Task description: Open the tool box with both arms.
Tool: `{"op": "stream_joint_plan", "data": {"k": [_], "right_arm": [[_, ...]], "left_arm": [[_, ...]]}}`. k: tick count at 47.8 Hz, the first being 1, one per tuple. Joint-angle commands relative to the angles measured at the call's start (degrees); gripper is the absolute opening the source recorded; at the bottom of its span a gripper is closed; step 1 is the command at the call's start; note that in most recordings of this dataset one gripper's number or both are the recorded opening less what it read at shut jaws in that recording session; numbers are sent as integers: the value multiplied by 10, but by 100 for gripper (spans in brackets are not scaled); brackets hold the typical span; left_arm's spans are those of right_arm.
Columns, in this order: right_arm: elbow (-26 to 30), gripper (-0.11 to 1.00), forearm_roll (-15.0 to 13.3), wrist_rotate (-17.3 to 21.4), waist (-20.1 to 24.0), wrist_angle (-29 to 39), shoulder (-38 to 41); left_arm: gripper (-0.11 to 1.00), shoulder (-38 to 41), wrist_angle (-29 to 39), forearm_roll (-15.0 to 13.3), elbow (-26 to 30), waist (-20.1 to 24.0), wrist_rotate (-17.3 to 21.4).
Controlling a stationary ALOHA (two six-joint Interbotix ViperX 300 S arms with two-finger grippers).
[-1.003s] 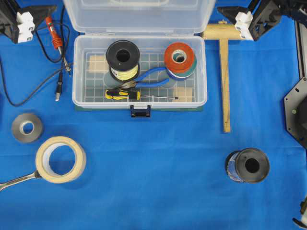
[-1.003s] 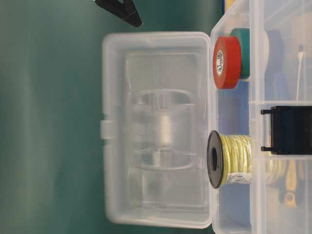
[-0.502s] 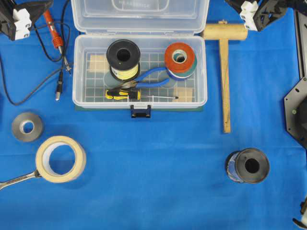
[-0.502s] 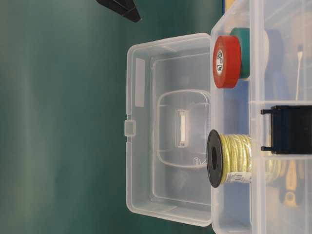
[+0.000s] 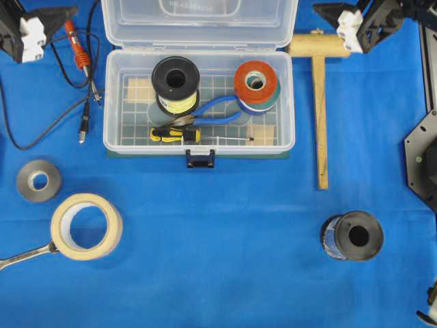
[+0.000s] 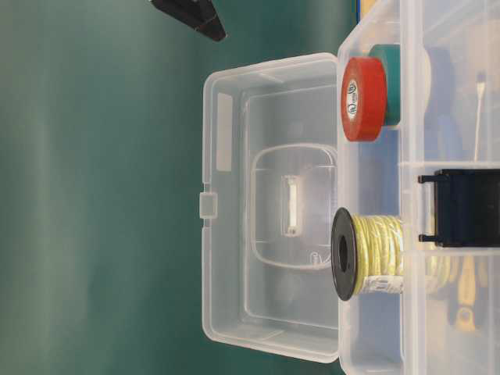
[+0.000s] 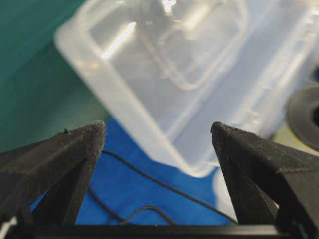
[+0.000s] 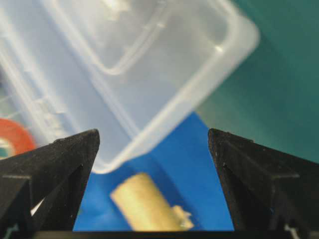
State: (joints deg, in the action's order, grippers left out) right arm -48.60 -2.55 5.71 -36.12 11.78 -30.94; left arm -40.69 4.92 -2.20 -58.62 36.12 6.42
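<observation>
The tool box (image 5: 199, 102) sits at the back middle of the blue worktop (image 5: 225, 232), its clear lid (image 5: 199, 20) swung fully up and back. The left gripper (image 7: 157, 134) and right gripper (image 8: 153, 137) hang beside the lid's corners, fingers spread, holding nothing. The opening looks done; what remains is probably only drawing both arms clear without knocking the lid.

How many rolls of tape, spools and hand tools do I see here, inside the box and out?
Tape rolls: 5 (red, green, white, grey, cream)
Wire spools: 2 (yellow, dark)
Hand tools: 4 (pliers, screwdriver, mallet, wrench)
Total: 11
</observation>
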Motion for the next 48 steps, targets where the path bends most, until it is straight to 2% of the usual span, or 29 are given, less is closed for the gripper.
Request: {"op": "stream_joint_plan", "data": {"k": [1,14,24,35,48], "right_arm": [[3,87,4,3,26,3,-15],[-19,87,6,6,139,13,-62],[-23,87,6,9,214,14,-67],[-23,87,7,12,268,19,-65],[-41,87,6,24,331,35,-78]], "left_arm": [[92,-8,4,-2,5,-31,-1],[92,-43,16,-2,-4,-151,-18],[92,-46,18,-2,-5,-228,-19],[92,-48,18,-2,-6,-272,-39],[92,-75,10,-2,-27,-365,-41]]}}
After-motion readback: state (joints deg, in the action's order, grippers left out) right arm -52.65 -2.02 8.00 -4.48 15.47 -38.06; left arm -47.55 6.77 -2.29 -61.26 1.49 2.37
